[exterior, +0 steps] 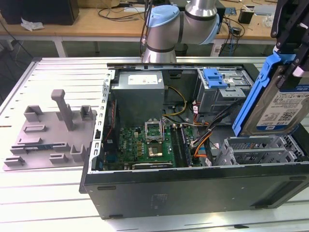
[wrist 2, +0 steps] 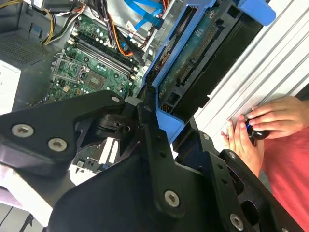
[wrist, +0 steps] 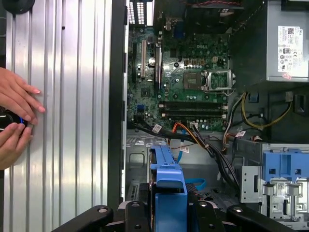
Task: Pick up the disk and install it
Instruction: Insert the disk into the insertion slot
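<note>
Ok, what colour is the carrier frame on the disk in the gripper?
Bright blue: the carrier frame edges the silver disk; clearest in the exterior view.

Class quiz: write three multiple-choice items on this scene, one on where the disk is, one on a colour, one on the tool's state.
1. Where is the disk? A on a shelf; B on the floor; C held above the open computer case.
2. Its carrier frame is: A blue; B red; C green.
3. The tool is: A open, empty; B shut on the disk; C shut on a cable.
Key: 1 C, it hangs tilted over the case; 2 A, the frame shows blue; 3 B, it clamps the frame.
</note>
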Controlling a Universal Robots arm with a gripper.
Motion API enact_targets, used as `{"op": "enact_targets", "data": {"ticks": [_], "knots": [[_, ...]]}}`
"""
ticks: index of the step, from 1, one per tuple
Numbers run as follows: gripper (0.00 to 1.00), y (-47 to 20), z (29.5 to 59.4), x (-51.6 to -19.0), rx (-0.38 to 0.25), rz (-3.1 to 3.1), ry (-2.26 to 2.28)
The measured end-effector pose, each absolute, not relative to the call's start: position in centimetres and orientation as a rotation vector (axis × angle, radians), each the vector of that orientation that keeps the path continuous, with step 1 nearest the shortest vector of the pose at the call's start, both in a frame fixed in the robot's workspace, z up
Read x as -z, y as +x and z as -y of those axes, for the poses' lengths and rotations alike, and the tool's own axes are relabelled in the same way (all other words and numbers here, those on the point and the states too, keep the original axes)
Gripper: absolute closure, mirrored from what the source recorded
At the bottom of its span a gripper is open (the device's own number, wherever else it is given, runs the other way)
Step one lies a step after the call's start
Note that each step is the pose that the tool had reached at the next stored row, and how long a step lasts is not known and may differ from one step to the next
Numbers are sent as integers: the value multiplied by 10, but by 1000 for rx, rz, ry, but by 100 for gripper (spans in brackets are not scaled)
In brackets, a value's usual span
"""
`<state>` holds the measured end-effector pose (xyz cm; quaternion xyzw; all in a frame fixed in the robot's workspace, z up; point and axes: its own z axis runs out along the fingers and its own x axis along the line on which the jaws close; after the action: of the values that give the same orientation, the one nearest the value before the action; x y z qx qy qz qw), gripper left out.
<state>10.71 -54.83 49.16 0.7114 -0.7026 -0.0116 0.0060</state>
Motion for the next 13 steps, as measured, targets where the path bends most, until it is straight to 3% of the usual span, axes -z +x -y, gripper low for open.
{"op": "enact_targets", "data": {"ticks": [13], "knots": [[63, 109, 548, -489, 36, 2199, 2227]]}}
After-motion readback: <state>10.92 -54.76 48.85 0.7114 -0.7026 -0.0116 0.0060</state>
